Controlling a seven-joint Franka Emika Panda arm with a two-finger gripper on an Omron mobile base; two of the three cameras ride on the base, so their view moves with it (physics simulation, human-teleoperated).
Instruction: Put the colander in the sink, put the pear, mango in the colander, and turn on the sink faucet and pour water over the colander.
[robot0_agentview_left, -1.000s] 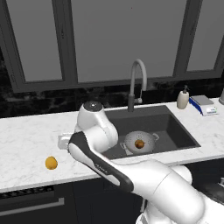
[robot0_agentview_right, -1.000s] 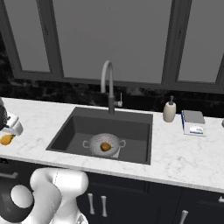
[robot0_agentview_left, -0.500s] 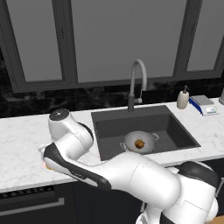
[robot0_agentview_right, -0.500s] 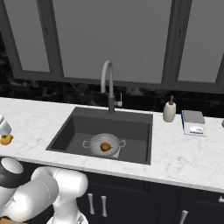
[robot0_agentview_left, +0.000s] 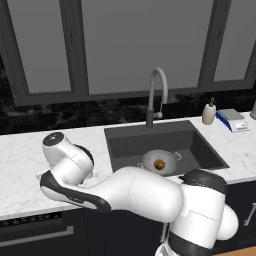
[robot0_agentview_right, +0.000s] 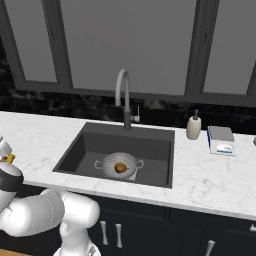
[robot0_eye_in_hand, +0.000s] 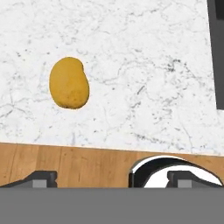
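Note:
The mango (robot0_eye_in_hand: 69, 82) lies alone on the white marble counter (robot0_eye_in_hand: 144, 65), orange-yellow and oval. My gripper (robot0_eye_in_hand: 116, 179) hovers above it, open with nothing between the fingertips (robot0_eye_in_hand: 41, 178), and the mango sits up and left of the gap in the hand view. At the left edge of the right base view the mango (robot0_agentview_right: 8, 159) peeks out beside my hand. The colander (robot0_agentview_left: 150, 160) (robot0_agentview_right: 111, 162) stands in the sink (robot0_agentview_left: 135, 142) (robot0_agentview_right: 95, 145) with the brown pear (robot0_agentview_left: 159, 164) (robot0_agentview_right: 120, 168) inside it. The sink faucet (robot0_agentview_left: 159, 80) (robot0_agentview_right: 122, 90) arches over the basin, with no water visible.
A soap bottle (robot0_agentview_left: 209, 112) (robot0_agentview_right: 193, 127) and a blue-and-white box (robot0_agentview_left: 232, 120) (robot0_agentview_right: 221, 140) stand on the counter right of the sink. In the hand view the counter's front edge meets wooden floor (robot0_eye_in_hand: 65, 162); the sink's dark rim (robot0_eye_in_hand: 217, 52) shows at the right.
My arm has swung left from beside the sink to above the left counter, and it now covers the mango in the left base view. Colander and pear have not moved.

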